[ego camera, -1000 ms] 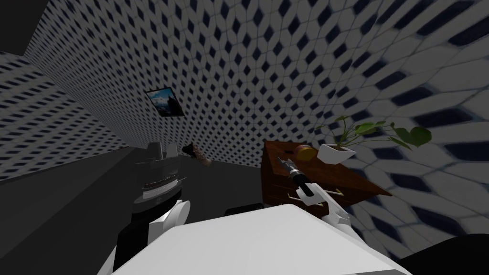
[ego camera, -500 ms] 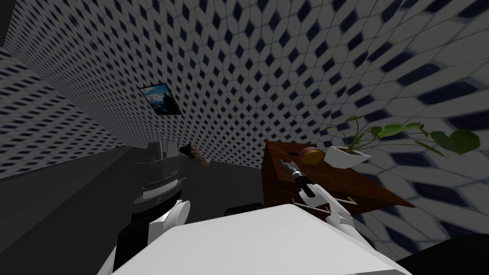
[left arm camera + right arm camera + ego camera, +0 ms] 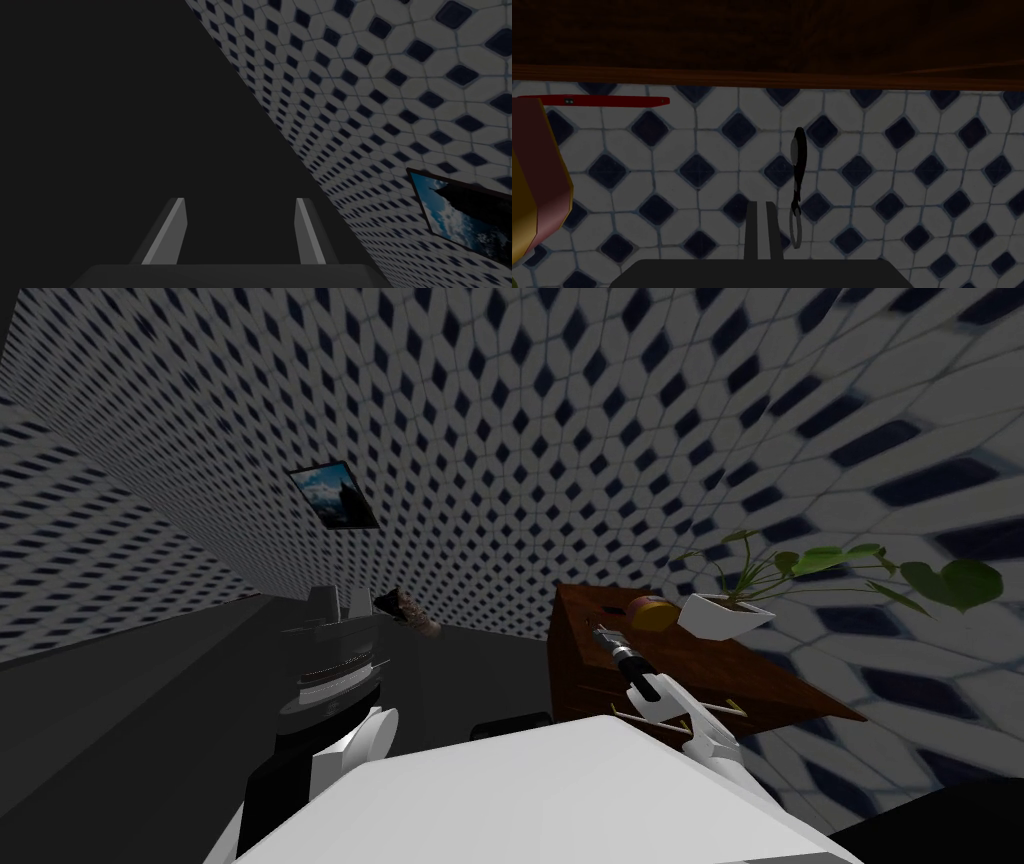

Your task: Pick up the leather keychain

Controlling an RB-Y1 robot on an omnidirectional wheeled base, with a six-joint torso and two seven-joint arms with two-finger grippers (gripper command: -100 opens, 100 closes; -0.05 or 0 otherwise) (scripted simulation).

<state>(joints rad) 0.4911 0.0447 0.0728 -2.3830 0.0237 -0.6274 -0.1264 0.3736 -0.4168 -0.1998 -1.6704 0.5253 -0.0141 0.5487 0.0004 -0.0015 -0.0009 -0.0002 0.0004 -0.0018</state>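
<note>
Our right gripper (image 3: 761, 205), blades pressed together, is over the dresser (image 3: 720, 673) with the dark keychain (image 3: 798, 160) just beside them, while our left gripper (image 3: 239, 201) stands spread.

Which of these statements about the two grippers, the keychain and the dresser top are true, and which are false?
1. The left gripper is open. True.
2. The right gripper has its fingers spread wide. False: they are shut together.
3. The dark keychain is clamped between the right fingers. False: it is beside them, not between them.
4. A potted plant stands on the wooden dresser. True.
</note>
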